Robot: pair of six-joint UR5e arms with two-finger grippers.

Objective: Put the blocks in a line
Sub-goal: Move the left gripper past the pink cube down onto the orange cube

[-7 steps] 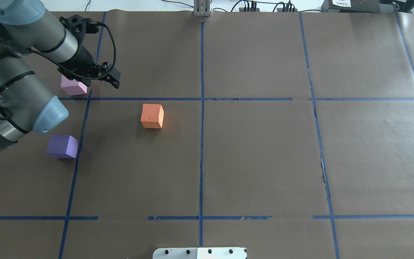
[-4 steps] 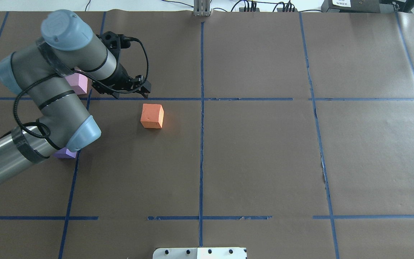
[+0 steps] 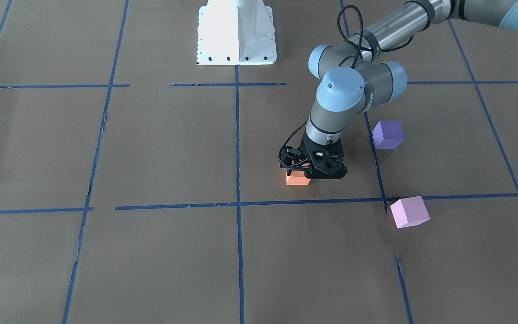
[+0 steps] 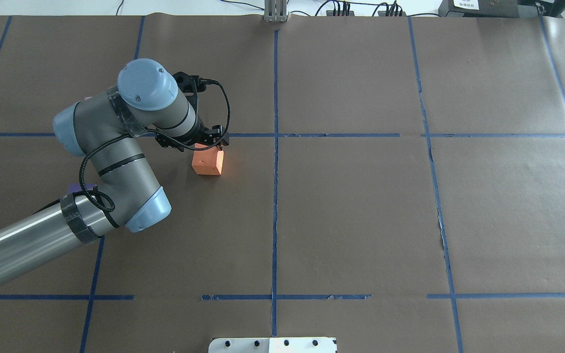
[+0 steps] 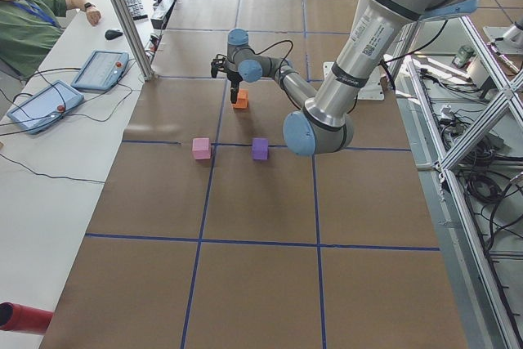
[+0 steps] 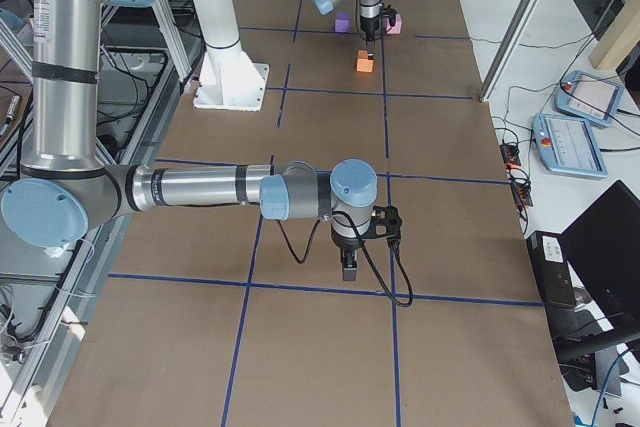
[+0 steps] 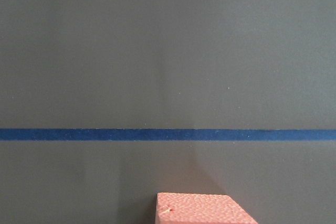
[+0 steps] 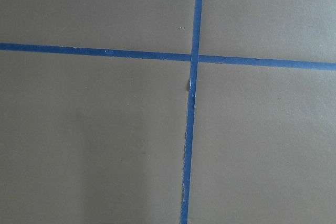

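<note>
Start from the left gripper (image 3: 314, 174): poised low over the orange block (image 3: 298, 179), almost straight above it, seeming to sit a touch toward the block's far edge in the overhead view. Shows, in the left wrist view, only the block's top at the bottom edge, with a blue tape line (image 7: 168, 135) beyond. Probably calls for a small correction, then a straight descent. No long axis to match on a cube; square the fingers to its faces. The jaws stand wide open; cannot tell whether anything touches. Right gripper (image 6: 347, 269) well away, opening unreadable. Purple block (image 3: 388, 134) and pink block (image 3: 409, 211) off to the robot's left, apart, not yet lined up.
</note>
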